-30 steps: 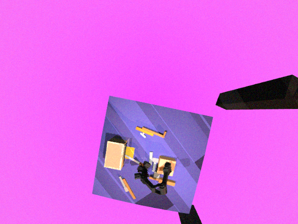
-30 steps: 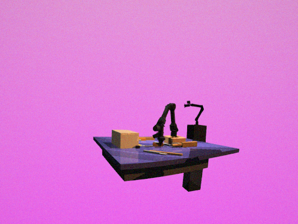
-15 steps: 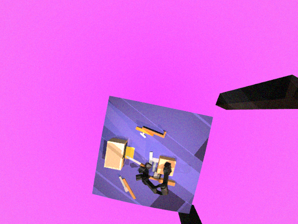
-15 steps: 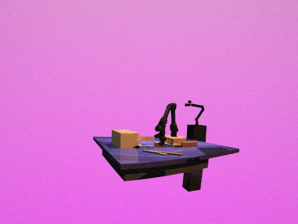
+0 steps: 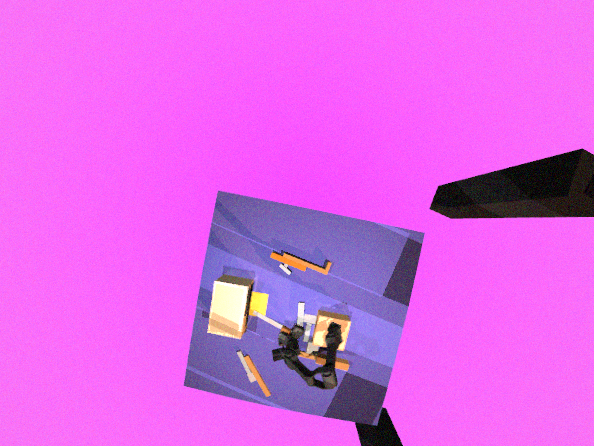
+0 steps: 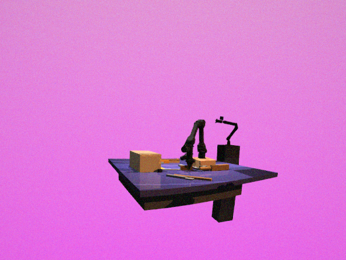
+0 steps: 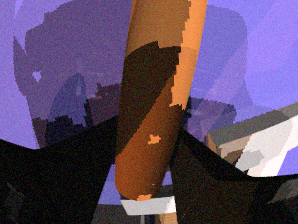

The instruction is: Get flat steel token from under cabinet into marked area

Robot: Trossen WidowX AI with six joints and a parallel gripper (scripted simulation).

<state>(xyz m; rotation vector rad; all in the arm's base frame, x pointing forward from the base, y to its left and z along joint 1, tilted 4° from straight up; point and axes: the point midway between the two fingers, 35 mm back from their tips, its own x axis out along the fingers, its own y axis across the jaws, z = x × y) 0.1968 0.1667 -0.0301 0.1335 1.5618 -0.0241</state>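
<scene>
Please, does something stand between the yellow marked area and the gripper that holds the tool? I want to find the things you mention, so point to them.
Nothing visible does. The black gripper (image 5: 286,331) grips the tool's orange round handle (image 7: 150,115), and its thin pale shaft (image 5: 269,321) alone spans to the yellow square area (image 5: 259,304). The token is not visible.

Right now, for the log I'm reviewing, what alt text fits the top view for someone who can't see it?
A black robot arm's gripper holds an orange-handled tool, its pale shaft reaching toward a yellow square beside a tan cabinet. Other orange and pale pieces lie around on a purple-blue table.
</scene>
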